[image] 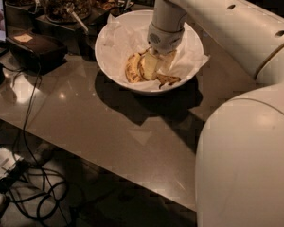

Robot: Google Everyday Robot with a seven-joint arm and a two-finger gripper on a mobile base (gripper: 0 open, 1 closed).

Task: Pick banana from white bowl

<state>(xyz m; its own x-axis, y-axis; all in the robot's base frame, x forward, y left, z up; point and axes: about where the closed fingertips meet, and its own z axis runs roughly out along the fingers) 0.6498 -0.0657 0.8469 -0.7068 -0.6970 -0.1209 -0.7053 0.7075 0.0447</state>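
Note:
The white bowl (114, 69), large and lined with crumpled white paper, stands on the grey counter at the upper middle. A yellow banana (133, 68) with brown spots lies inside it, with a browner piece to the right. My gripper (153, 66) reaches straight down into the bowl from the white arm above and sits right on the banana. Its pale fingers are down among the banana pieces.
Glass jars of nuts (64, 0) stand behind the bowl at the upper left. A dark box (35, 50) sits left of the bowl on the grey counter (109, 126). Cables (23, 183) lie on the floor below. My white arm (246, 141) fills the right side.

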